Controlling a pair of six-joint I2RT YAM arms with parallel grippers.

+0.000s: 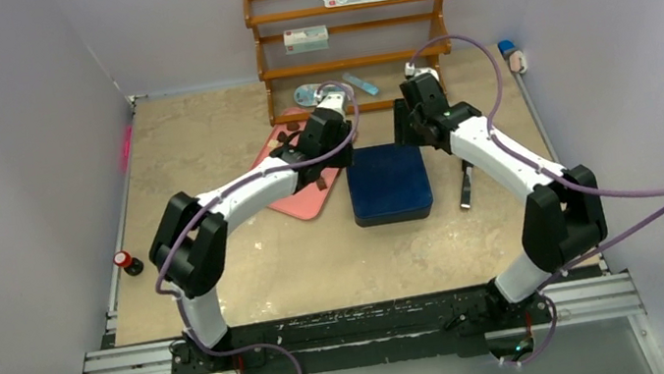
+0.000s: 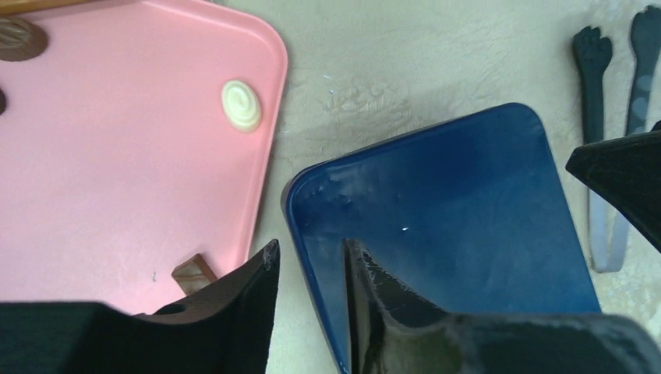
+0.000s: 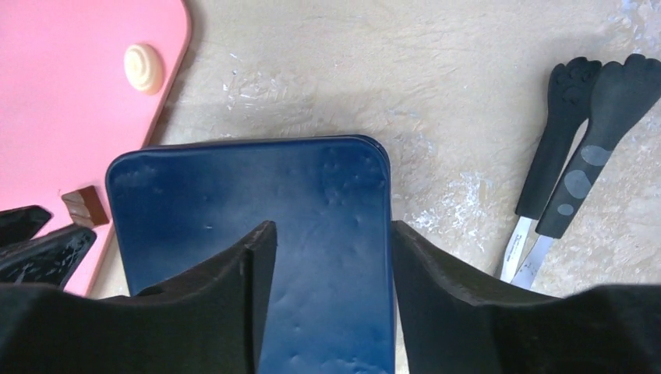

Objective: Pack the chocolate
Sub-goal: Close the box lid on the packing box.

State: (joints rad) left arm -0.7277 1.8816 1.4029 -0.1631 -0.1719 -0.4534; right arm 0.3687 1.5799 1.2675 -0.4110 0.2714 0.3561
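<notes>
On the table (image 1: 220, 263) the biggest thing in play is the blue box (image 1: 389, 181), which sits in the middle with what looks like a smooth lid over it, so whether anything is inside cannot be told. Just beside it on the left lies the pink tray (image 2: 117, 179), and that is where the chocolate (image 2: 242, 105) is: the wrist views show 1 cream swirl, 1 brown square (image 2: 193, 273) near the tray's edge and a brown round (image 2: 19, 39) at the far corner, all loose on the pink surface. The right gripper (image 3: 331, 288) hangs over the box with its jaws wide and nothing between them; the left gripper (image 2: 310, 288) hovers over the gap between tray and box, jaws narrowly apart and also empty. A pair of tongs (image 3: 577, 171) lies untouched to the right of the box. By this showing, the packing is barely started: the box seems to need uncovering and every visible piece has yet to be moved.
</notes>
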